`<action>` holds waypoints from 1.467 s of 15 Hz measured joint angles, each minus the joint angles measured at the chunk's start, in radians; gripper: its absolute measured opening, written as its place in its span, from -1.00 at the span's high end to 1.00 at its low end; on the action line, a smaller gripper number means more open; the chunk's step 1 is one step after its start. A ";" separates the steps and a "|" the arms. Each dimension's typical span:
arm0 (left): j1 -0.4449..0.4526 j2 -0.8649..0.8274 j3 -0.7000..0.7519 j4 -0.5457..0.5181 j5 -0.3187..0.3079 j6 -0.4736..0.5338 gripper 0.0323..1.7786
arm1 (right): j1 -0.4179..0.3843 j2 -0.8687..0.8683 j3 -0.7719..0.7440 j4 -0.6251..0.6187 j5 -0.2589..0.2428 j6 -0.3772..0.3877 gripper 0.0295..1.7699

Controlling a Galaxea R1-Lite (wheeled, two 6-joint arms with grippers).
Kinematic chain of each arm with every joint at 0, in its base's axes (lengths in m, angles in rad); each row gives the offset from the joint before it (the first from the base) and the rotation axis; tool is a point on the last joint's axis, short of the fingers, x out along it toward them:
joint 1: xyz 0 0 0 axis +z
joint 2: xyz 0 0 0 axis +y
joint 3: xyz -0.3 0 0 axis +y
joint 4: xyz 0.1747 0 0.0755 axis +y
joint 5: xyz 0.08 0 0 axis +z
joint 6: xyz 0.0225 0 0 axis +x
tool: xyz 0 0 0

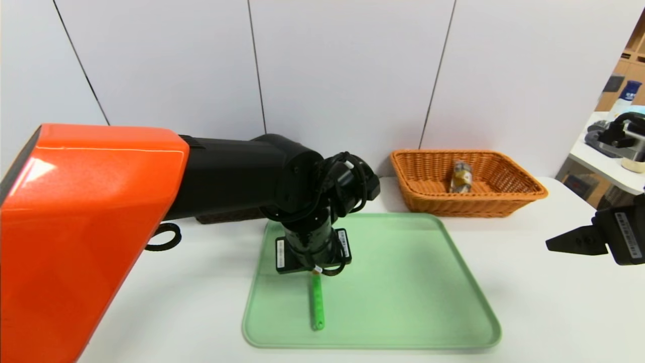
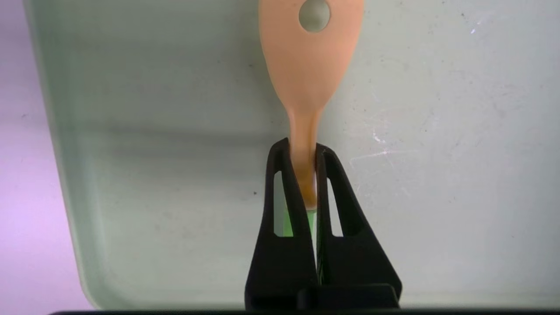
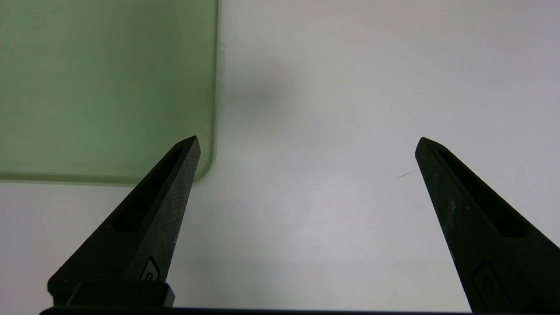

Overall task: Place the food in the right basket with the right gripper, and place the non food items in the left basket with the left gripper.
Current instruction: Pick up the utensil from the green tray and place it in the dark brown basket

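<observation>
1. A robotics lab or test station is suggested by the robot arm [image 1: 232,174] stretched over a white table [image 1: 549,312], left of the orange wicker basket [image 1: 458,204].
2. Plain white panels [image 1: 347,65] are set behind the basket.
3. Right of it, a side table [image 1: 601,161] is cluttered with a bottle [image 1: 626,98] and black equipment [image 1: 617,132].

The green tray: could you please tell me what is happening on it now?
The left gripper is closed on the neck of a spoon with a green handle, over the green tray. The snack lies in the orange basket. The right gripper is open and empty, to the right of the tray. The spoon is not yet in a basket.
</observation>
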 joint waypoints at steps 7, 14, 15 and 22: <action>-0.032 -0.056 -0.098 0.135 -0.115 -0.001 0.95 | 0.000 -0.014 0.020 0.000 0.000 0.001 -0.92; -0.088 -0.197 -0.112 0.092 -0.202 0.010 0.95 | 0.001 -0.030 0.052 -0.001 0.001 0.001 -0.92; -0.089 -0.214 -0.112 0.090 -0.201 0.009 0.95 | 0.001 -0.031 0.053 -0.001 0.001 0.001 -0.92; 0.080 -0.320 -0.112 0.006 -0.121 0.100 0.95 | 0.001 -0.047 0.059 0.000 0.001 0.001 -0.92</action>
